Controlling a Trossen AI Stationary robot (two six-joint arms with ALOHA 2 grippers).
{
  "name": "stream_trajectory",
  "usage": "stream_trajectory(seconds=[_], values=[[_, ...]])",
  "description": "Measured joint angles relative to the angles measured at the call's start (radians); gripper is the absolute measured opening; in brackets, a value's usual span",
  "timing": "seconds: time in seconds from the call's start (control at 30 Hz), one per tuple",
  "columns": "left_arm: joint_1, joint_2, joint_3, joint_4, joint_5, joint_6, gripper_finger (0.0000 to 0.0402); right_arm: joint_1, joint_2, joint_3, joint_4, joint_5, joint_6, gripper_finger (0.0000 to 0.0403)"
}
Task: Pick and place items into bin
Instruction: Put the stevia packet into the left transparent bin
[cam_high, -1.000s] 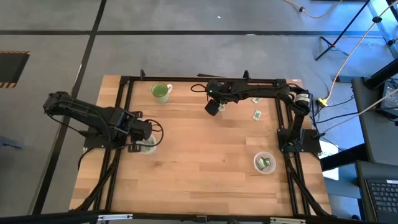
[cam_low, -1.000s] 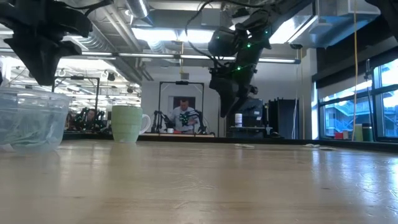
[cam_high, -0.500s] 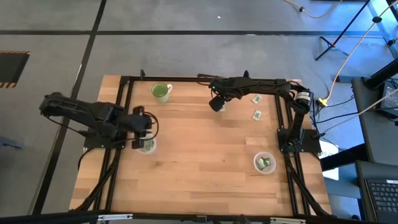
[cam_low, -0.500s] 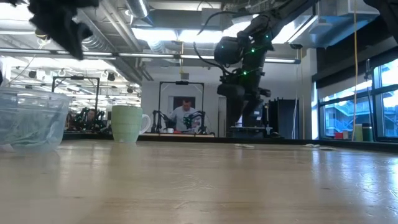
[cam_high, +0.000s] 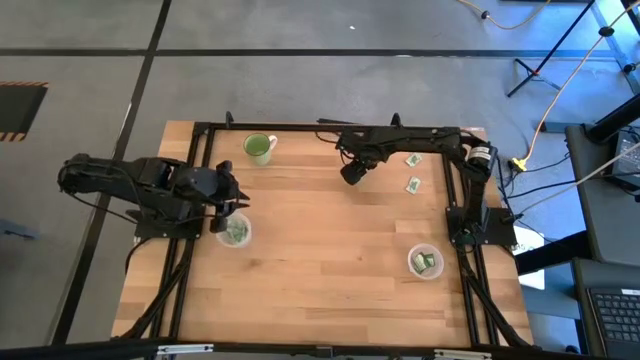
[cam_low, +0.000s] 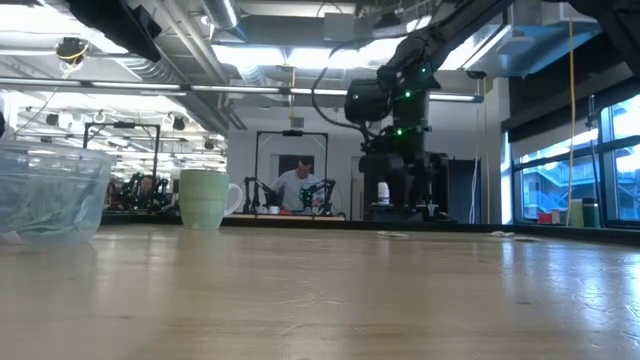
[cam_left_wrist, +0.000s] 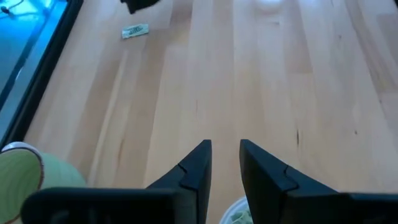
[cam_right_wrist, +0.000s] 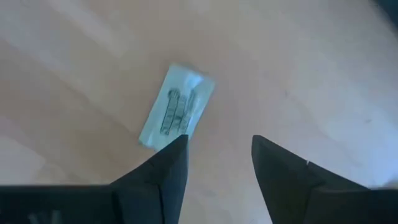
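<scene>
One green-and-white packet (cam_right_wrist: 177, 107) lies flat on the wood. My right gripper (cam_right_wrist: 217, 155) is open just above it near the table's far edge, and the packet lies just past one fingertip, not between the fingers. The same gripper (cam_high: 352, 172) points down. Two more packets (cam_high: 412, 160) (cam_high: 412, 185) lie flat to its right. My left gripper (cam_high: 225, 195) is open and holds nothing; it is raised at the left beside a clear bin (cam_high: 236, 232) that holds packets. Its fingers (cam_left_wrist: 199, 163) slant over the bin's rim (cam_left_wrist: 239, 211).
A light-green mug (cam_high: 259, 148) stands at the far left, by the black frame rail (cam_high: 300, 128). A second clear bowl (cam_high: 425, 262) with packets sits near the right edge. Bare wood fills the middle and near side of the table.
My left gripper has risen off the bin, shifted toward the table's far edge and tipped up from pointing down to a slant; the bin, covered before, now shows. My right gripper has sunk toward the table at the far edge and tipped steeper.
</scene>
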Motion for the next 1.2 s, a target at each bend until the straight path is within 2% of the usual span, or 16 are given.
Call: stream_trajectory(seconds=[0.3,0.77,1.0,1.2], values=[[0.010,0.002,0.000,0.000,0.000,0.012,0.0075,0.022,0.066,0.000,-0.015,-0.014,-0.004,0.0178],[0.010,0.002,0.000,-0.002,0.001,0.012,0.0073,0.023,0.070,0.000,-0.001,-0.046,0.021,0.0141],[0.010,0.002,0.000,-0.006,0.001,0.012,0.0073,0.023,0.080,-0.001,0.012,-0.050,0.019,0.0139],[0.010,0.002,0.000,-0.009,0.003,0.012,0.0072,0.023,0.090,-0.024,0.057,-0.100,0.023,0.0139]])
